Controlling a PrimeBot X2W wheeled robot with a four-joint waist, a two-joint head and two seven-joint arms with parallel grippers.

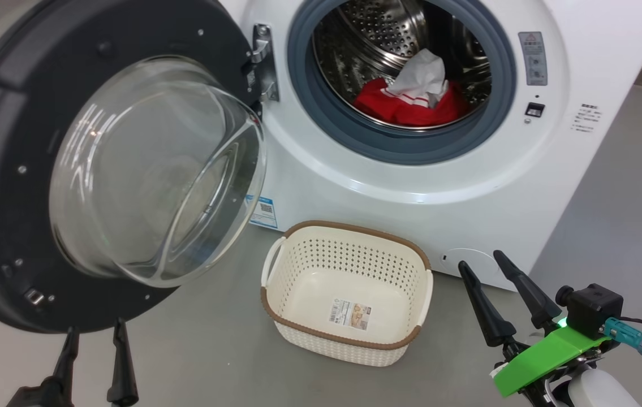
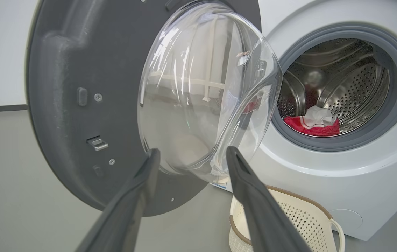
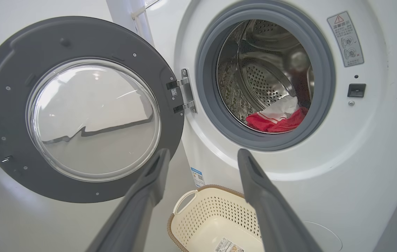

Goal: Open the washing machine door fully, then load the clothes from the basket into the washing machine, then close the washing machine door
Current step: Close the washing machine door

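The door (image 1: 9, 186) stood swung wide out to my left, its grey inner face and bulging glass turned toward me. Its hinge (image 1: 263, 59) was on the edge next to the drum opening and its free, latch-side edge was farthest to my left. The clothes (image 1: 411, 104) lay inside the drum, a red heap with a white piece on top, well behind the grey seal. The basket (image 1: 354, 225) sat empty on the floor just in front of the washer (image 1: 411, 186), with only its label showing on the bottom. From that I judged loading done and closing the door as what remained.

My left fingers (image 1: 121, 353) were spread wide and held nothing. In the head view their tips pointed up at the door's lower rim, just short of it. In the left wrist view the glass bowl sat straight ahead between them. My right fingers (image 1: 482, 299) were just as wide and empty. They were off to the right beyond the basket, near the round lower cap, well apart from the door.

So the door lay ahead of my left arm, which was plainly the nearer one. The swing had to run from left to right about the hinge. Because the inner face was toward me, I judged a straight push on it would only open the door further. My left fingers would have to get round the free edge and press from the outer side. The bulging glass would then have to clear the basket's near handle on the way in. Whether it would clear I could not tell.
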